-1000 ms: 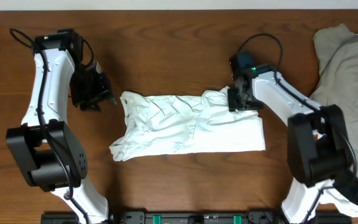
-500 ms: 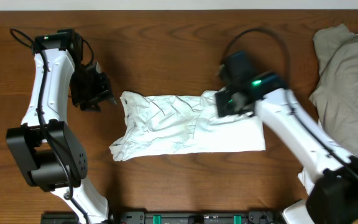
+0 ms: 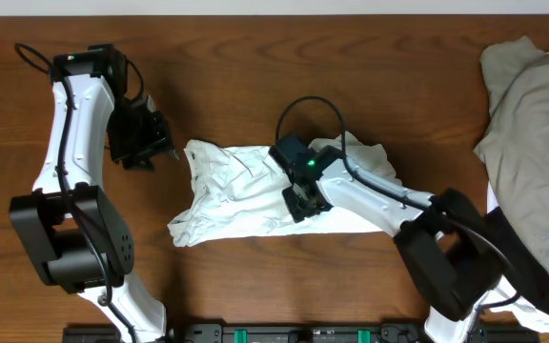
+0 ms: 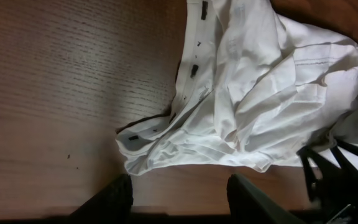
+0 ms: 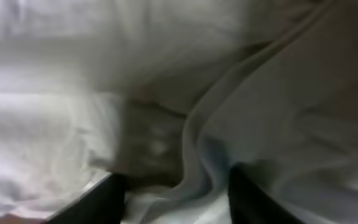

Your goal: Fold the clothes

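- We saw the white T-shirt (image 3: 232,186) lying crumpled near the middle of the desk (image 3: 255,76); its long side ran left to right, and its cloth was bunched into many creases.
- From the overhead view, the right claw (image 3: 298,202) sat on the middle of the T-shirt; the right arm reached in from the lower right and lay across the garment's right part, hiding it.
- In the right wrist view, white cloth (image 5: 73,124) filled the whole picture; a raised fold ran down between the two fingers of the right claw (image 5: 179,186); the picture was blurred, yet we judged the claw to be still half open over that fold.
- The left claw (image 3: 155,151) stood off the T-shirt's upper left corner, near it but not touching it.
- In the left wrist view, the left claw (image 4: 179,193) stood wide; its fingers (image 4: 120,196) were well apart, with only bare desk (image 4: 61,93) between them; it held nothing.
- That same view showed the T-shirt (image 4: 260,106) beyond the fingers, its edge folded under; a small dark tag (image 4: 131,140) showed at the nearest corner.
- A beige-grey garment (image 3: 532,114) lay heaped at the far right of the desk, well apart from the T-shirt.
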Available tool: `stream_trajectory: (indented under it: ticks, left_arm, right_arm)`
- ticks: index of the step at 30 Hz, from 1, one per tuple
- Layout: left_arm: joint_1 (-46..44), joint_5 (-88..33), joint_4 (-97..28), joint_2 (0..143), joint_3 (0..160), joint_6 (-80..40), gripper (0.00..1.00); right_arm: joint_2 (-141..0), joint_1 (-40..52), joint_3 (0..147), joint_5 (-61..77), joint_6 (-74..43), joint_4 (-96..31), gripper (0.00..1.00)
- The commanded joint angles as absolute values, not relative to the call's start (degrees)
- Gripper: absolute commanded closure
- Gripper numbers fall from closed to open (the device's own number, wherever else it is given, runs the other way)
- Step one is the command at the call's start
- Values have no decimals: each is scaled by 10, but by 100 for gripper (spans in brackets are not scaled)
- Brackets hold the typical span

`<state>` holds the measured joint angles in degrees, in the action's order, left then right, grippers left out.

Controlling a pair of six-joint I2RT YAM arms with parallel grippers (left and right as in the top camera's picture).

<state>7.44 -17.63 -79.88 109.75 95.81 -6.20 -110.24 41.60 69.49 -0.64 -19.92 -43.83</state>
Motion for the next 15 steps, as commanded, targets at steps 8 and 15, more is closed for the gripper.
stream_trajectory:
  ticks: [8, 15]
  left_arm:
    - [75, -175, -802, 1098, 957, -63, 48]
    - [75, -175, -802, 1098, 957, -63, 48]
  right_arm:
    - [-1082, 424, 694, -33, -224, -445, 89]
    - [-997, 424, 694, -36, -205, -447, 81]
